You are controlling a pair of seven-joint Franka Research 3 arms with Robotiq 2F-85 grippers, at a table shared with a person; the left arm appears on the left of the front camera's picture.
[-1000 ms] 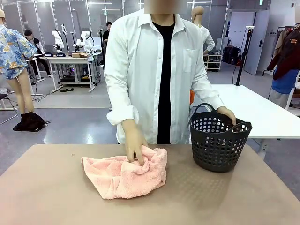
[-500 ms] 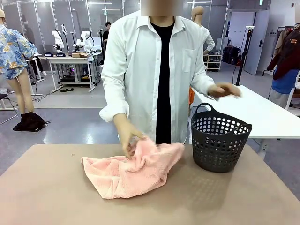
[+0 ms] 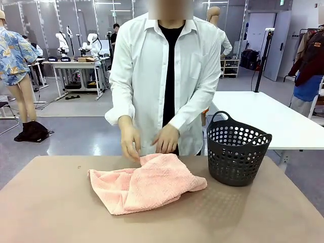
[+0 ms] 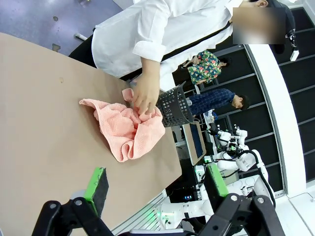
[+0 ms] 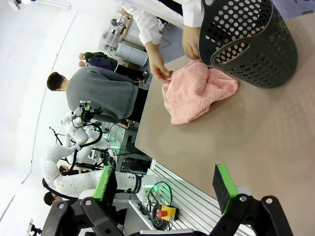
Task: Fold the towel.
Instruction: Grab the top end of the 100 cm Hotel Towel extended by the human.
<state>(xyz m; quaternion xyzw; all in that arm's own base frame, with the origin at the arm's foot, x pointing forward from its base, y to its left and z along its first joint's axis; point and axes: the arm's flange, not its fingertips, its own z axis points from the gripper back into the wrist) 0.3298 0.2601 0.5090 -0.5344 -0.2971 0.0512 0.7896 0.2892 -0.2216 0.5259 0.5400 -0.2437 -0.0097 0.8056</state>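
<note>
towel now spread toward the basket

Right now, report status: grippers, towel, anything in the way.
Left gripper open, right gripper open, both off the towel. Towel crumpled on table, unfolded, beside black basket. Person's hand and other hand at its far edge, in the way.

Grey floor runs back to a dark panelled wall. A white table stands right, a workbench far left, and clothes hang at the right edge.
</note>
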